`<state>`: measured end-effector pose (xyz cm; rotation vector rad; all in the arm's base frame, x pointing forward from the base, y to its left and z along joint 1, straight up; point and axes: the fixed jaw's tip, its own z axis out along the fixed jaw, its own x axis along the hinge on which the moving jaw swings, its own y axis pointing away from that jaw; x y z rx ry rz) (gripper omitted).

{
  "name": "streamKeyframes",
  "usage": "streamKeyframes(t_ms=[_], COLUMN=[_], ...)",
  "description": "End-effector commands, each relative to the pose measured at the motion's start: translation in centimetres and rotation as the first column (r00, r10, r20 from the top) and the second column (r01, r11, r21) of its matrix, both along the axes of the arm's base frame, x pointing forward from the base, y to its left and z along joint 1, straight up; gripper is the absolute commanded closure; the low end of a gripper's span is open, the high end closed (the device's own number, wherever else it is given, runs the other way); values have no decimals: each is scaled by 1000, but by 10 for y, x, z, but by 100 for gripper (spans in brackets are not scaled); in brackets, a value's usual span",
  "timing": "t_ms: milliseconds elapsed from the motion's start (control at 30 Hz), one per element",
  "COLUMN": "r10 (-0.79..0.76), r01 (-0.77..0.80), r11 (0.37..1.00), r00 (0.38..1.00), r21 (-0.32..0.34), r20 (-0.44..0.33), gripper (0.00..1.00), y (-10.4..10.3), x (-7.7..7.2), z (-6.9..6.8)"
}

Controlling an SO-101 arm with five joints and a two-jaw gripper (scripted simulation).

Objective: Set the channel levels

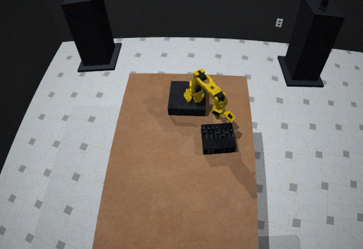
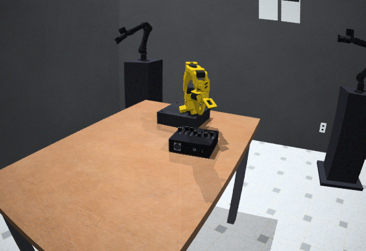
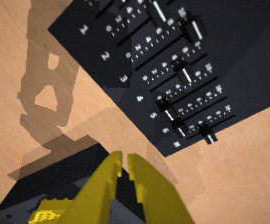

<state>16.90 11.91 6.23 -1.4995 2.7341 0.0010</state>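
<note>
A big brown wooden table stands in front of me. On it, near the far right side, sits the little black lighting desk with rows of sliding knobs on top. Just behind it the yellow robot arm bends down from its flat black block. Its yellow pincer is pressed together with nothing in it. It hangs above the table beside the desk's numbered edge, not touching any knob. Far back, two tall black stands hold dark arms.
</note>
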Motion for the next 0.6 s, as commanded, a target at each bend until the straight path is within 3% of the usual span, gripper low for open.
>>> streamKeyframes(t_ms=[0,200,400,467,567], r10=[153,404,633,633,733], r01=[-153,-405,-633,-633,-733], r11=[988,914,774,774,680], r00=[988,914,774,774,680], r21=[-11,-11,-12,-12,-12], r20=[-19,-18,-18,-18,-18], gripper=[100,100,100,100,100], y=[2,5,7,7,9], x=[-2,-2,-1,-1,0], z=[-2,-2,-3,-3,-4])
